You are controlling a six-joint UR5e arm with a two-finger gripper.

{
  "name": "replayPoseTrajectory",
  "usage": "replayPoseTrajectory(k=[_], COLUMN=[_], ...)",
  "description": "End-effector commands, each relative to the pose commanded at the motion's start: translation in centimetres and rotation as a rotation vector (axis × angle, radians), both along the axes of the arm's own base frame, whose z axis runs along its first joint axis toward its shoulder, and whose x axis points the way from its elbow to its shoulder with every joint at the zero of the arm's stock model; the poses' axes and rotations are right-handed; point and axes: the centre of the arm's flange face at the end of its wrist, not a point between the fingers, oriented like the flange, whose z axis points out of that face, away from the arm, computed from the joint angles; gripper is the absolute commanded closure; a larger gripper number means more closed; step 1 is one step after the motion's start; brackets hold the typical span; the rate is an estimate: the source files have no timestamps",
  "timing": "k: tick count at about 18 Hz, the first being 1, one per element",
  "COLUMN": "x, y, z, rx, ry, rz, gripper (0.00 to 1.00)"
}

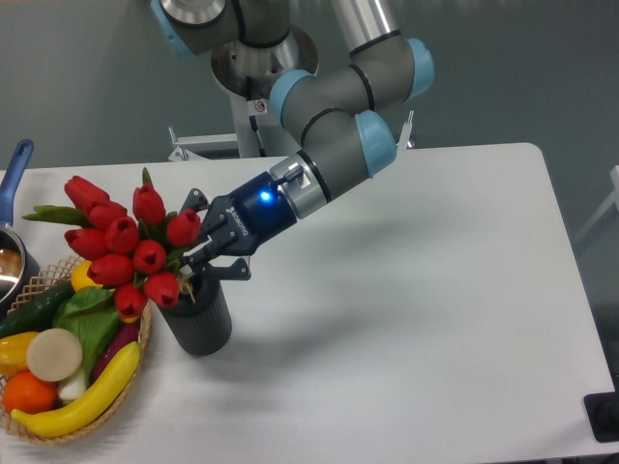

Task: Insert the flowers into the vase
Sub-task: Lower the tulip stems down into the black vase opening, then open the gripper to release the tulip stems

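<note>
The flowers, a bunch of red tulip buds with green leaves, lean up and to the left out of the vase. The vase is a short dark ribbed cylinder standing on the white table at the lower left. Their stems run down into its mouth. My gripper reaches in from the right, just above the vase's rim, and is shut on the stems below the buds. The stem ends are hidden inside the vase.
A wicker basket with toy vegetables and fruit, including a yellow banana and a green leafy vegetable, stands right against the vase's left side. A pot with a blue handle sits at the far left edge.
</note>
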Motion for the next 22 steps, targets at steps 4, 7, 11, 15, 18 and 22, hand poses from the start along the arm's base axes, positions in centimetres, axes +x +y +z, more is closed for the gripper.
replayPoseTrajectory(k=[4,7,11,15,18,22], x=[0.1,0.5,0.9,1.2,0.9,-0.9], y=[-0.3,-0.7,-1.0,-1.3,-1.6,-3.0], z=[-2.1,-4.1,-4.6,-4.9,-4.9,-3.5], rx=[-0.026,-0.078,-0.086,-0.098,-0.101,-0.082], ry=[-0.002,0.014,0.005,-0.009,-0.013,0.009], rz=[0.001,0.0,0.0,0.002,0.012,0.056], gripper=[0.84,0.72,0.49,0.15,0.0,0.0])
